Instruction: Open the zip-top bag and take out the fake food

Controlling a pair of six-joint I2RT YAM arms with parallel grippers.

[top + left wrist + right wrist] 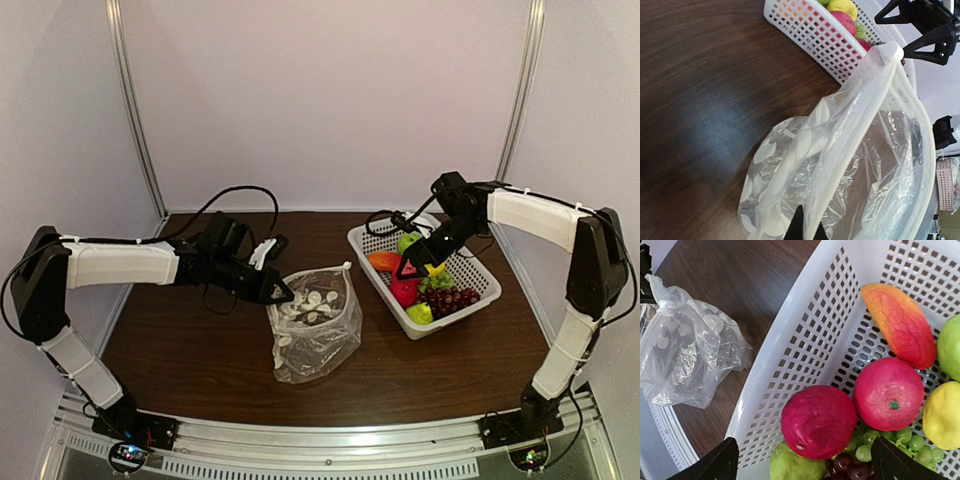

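Mid-bench the zip-top bag (315, 325) is stood up, rim pinched in the closed left tool (283, 293). Further back by the right edge, the fake food (890, 400) is piled in a white basket (497, 290), right tool (408, 268) spread wide above it, nothing gripped.

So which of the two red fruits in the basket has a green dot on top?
The pinker red fruit, beside the yellow fruit; the darker red fruit by the basket wall shows no green dot.
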